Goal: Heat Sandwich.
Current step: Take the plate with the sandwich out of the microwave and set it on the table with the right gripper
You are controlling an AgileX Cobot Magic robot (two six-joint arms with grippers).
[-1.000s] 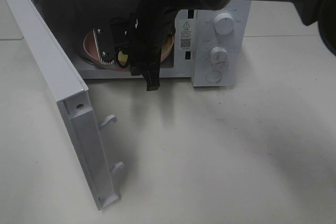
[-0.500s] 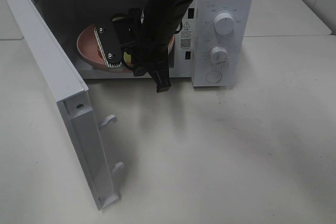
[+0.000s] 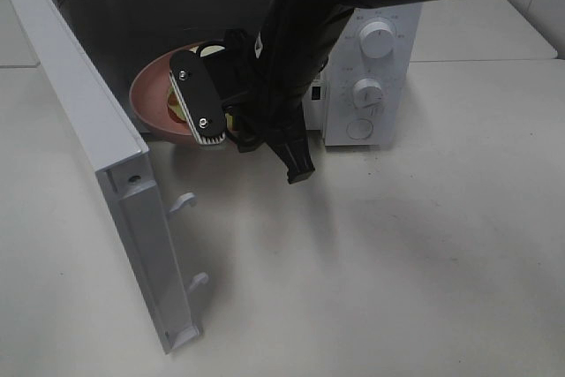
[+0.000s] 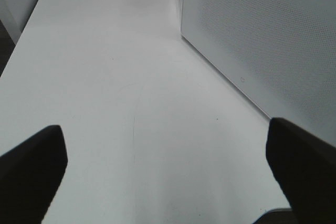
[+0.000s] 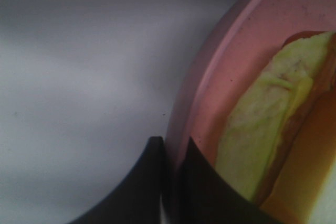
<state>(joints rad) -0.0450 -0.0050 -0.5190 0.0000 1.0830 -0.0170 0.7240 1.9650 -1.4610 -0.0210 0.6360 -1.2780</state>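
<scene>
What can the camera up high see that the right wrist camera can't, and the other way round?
Only the high camera shows the whole white microwave, its open door, the two knobs and the dark arm reaching in.

Only the right wrist camera shows, up close, the sandwich's pale green filling and the right gripper with its jaws shut on the plate's rim.

Both show the pink plate at the microwave's mouth.
</scene>
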